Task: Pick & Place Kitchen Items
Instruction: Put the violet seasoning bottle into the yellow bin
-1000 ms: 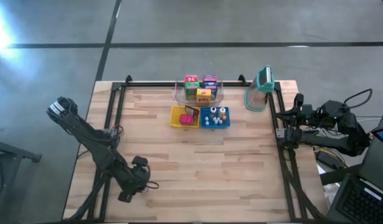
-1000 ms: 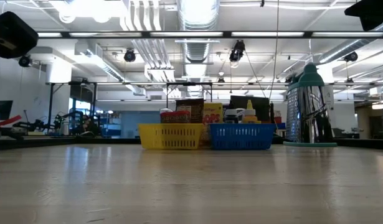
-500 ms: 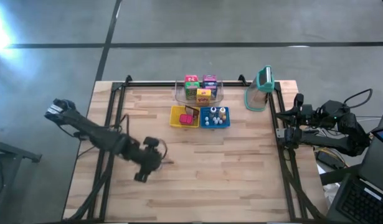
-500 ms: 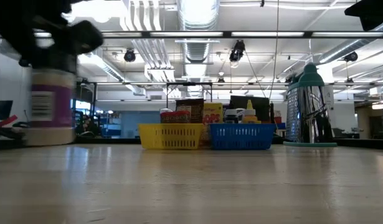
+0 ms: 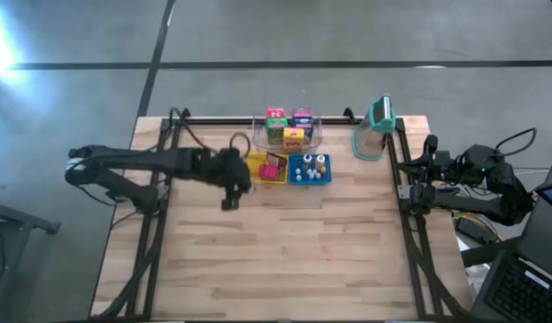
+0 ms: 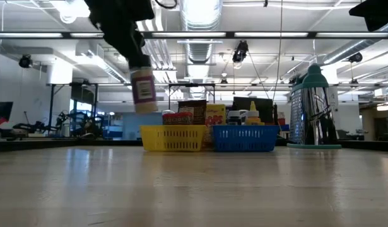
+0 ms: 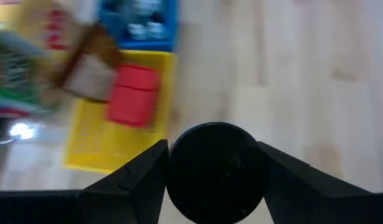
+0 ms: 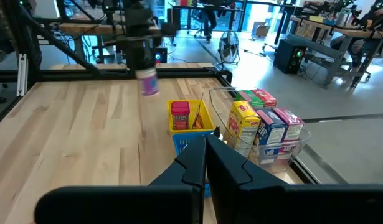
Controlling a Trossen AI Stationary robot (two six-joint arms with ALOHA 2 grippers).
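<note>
My left gripper hangs over the table's far middle, just left of the yellow basket, shut on a small bottle. The bottle has a pale body, a purple label and a dark round cap. A red carton lies in the yellow basket. Small white pieces lie in the blue basket. Several coloured cartons stand in a clear tray behind the baskets. My right gripper waits shut at the table's right edge. My left gripper pinches the bottle's top end, at the sides of the dark cap, between its two fingers. The fingers slant down from the table's left. The bottle hangs below them, nearly upright and lifted clear of the table.
A metal box grater with a teal top stands at the far right. Black frame rails run along the table's left, right and far sides. Bare wood spreads over the near half.
My left gripper has swung from the table's near left corner toward the far edge and the right, rising and turning as it went. It has stayed shut on the bottle and carried it up to beside the yellow basket.
</note>
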